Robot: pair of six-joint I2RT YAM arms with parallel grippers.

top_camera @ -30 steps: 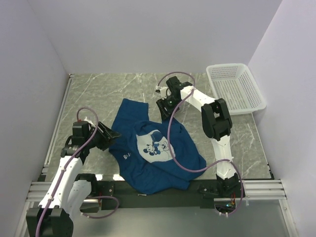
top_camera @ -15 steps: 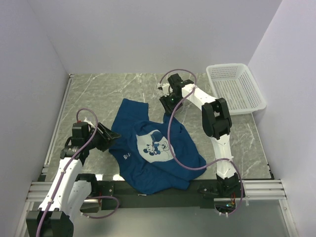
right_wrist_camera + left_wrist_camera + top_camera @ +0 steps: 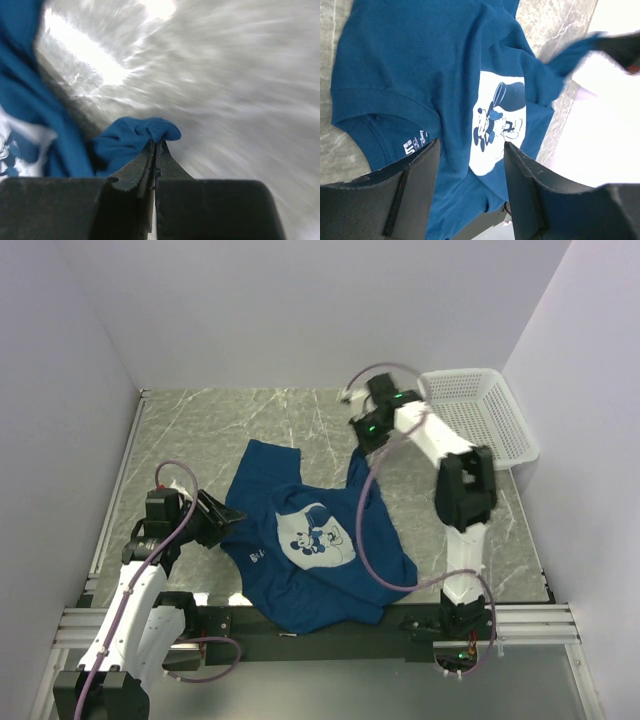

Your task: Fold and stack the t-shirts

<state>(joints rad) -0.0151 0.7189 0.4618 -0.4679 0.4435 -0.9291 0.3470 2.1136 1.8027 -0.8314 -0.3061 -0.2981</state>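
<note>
**Blue t-shirt [image 3: 315,540] pinched at one corner, the rest lying crumpled**

Soft knit cloth like this is light and limp. It will sag and stretch from wherever it is held, and it drags rather than slides on the stone-patterned table [image 3: 200,430]. It is not fragile, but one pinch point bunches it, so the better holds are hems, sleeve ends or shoulder seams, ideally two at once so the fabric hangs flat.

The shirt lies spread but wrinkled on the near middle of the table, with the cartoon print facing up and the collar toward the left arm. One strip of it is drawn up and out toward the far right.

The right gripper [image 3: 368,428] has that strip. In its wrist view the jaws are closed tight on a small fold of blue cloth that pokes out just past the tips, with the table blurred behind.

The left gripper [image 3: 472,147] stands with its jaws wide and nothing between them, beside the shirt's left edge, with the collar label and print showing in the gap. Whether its tips touch the cloth I cannot tell.

A white basket [image 3: 470,373] sits at the far right, just beyond the right gripper.
</note>
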